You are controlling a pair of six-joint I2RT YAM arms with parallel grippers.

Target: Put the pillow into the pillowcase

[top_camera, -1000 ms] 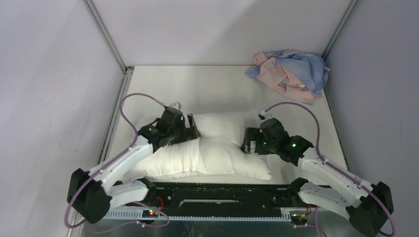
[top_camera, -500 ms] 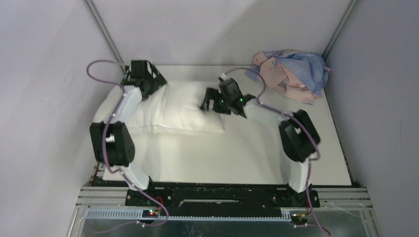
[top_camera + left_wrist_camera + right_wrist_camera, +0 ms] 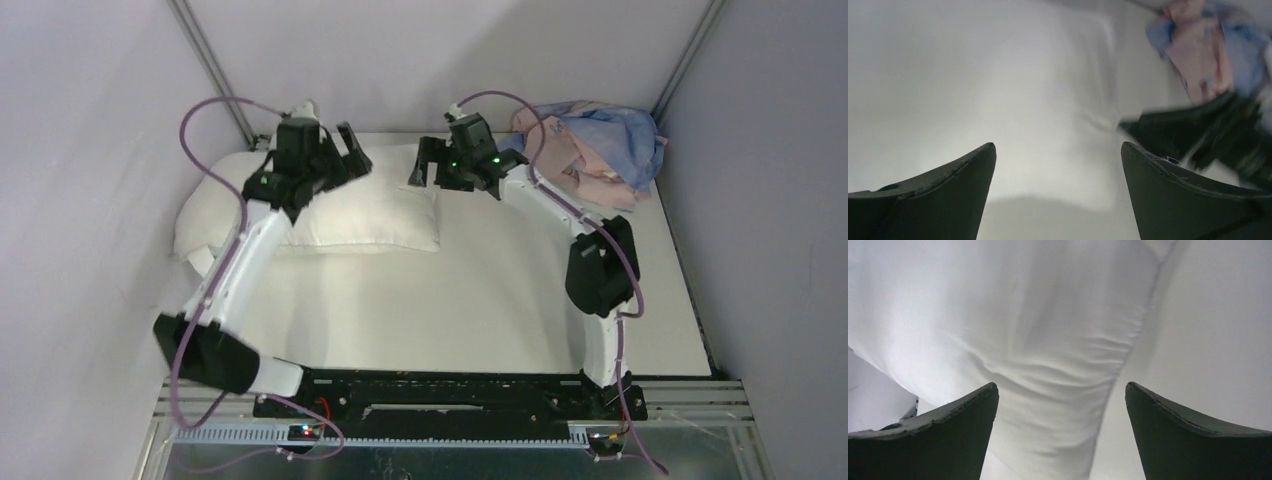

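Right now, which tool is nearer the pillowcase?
Right. The right tool is open, left of the pillowcase, over the right end of the pillow; the left tool is farther left, above the pillow.

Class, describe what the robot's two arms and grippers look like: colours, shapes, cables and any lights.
The left arm and right arm have white shells with bulky black joints. A purple cable loops along each. Small green lights glow near the wrists. The left gripper and right gripper are black, each with two broad fingers tapering to points.
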